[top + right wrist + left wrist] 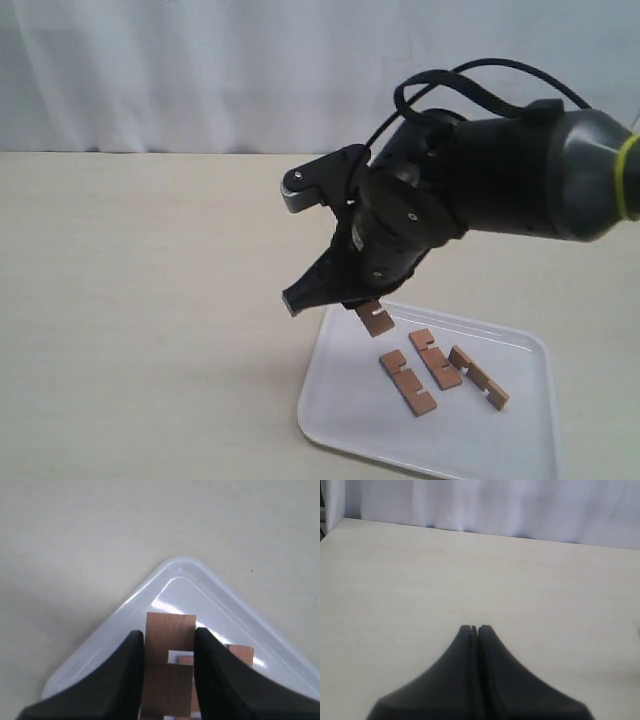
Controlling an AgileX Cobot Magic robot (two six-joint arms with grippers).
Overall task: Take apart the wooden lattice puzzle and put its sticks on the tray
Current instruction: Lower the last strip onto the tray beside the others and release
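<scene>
While right claw grips stick, over tray

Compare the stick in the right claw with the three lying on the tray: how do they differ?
The held stick is pinched in the right claw, hanging tilted over a corner of the tray. The loose sticks lie flat on the tray, free of any claw. The held stick is partly hidden by the claw, while the loose sticks show whole. Shared: reddish-brown wood with square notches.
</scene>
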